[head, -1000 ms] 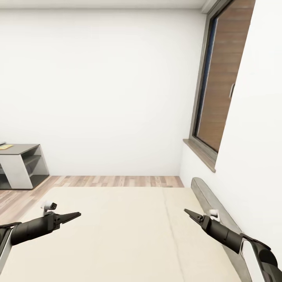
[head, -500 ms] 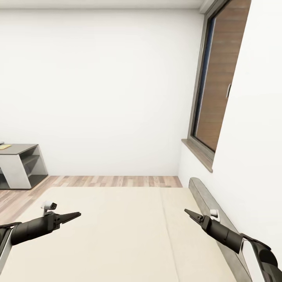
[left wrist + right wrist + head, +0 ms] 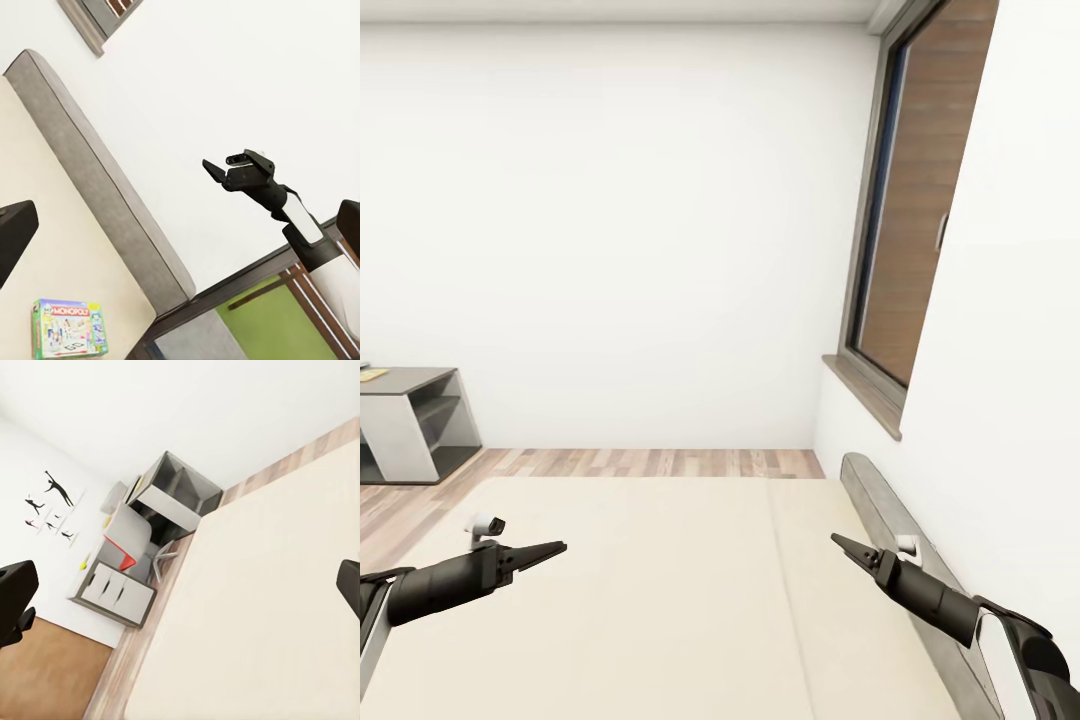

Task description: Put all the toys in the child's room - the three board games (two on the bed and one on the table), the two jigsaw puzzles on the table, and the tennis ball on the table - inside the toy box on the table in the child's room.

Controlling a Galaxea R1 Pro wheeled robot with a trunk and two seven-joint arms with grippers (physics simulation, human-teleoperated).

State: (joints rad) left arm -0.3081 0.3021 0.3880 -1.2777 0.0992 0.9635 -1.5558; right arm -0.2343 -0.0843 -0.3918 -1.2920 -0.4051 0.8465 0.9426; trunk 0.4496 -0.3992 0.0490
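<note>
Smooth beige bed (image 3: 660, 600) under both pointed black end effectors, left (image 3: 550, 549), right (image 3: 843, 545), each spread open.

Both arms held forward and low, forearms dark, angled inward toward each other from the body's two sides. Left gripper (image 3: 550, 549) at the end of a nearly level forearm, its slim jaws spread wide apart, nothing between them. Right gripper (image 3: 842, 544) points up and inward on a rising forearm, white elbow cover behind it; jaws likewise wide open and empty. From the left wrist, the right gripper (image 3: 214, 168) shows side-on. The two grippers are well apart.
</note>
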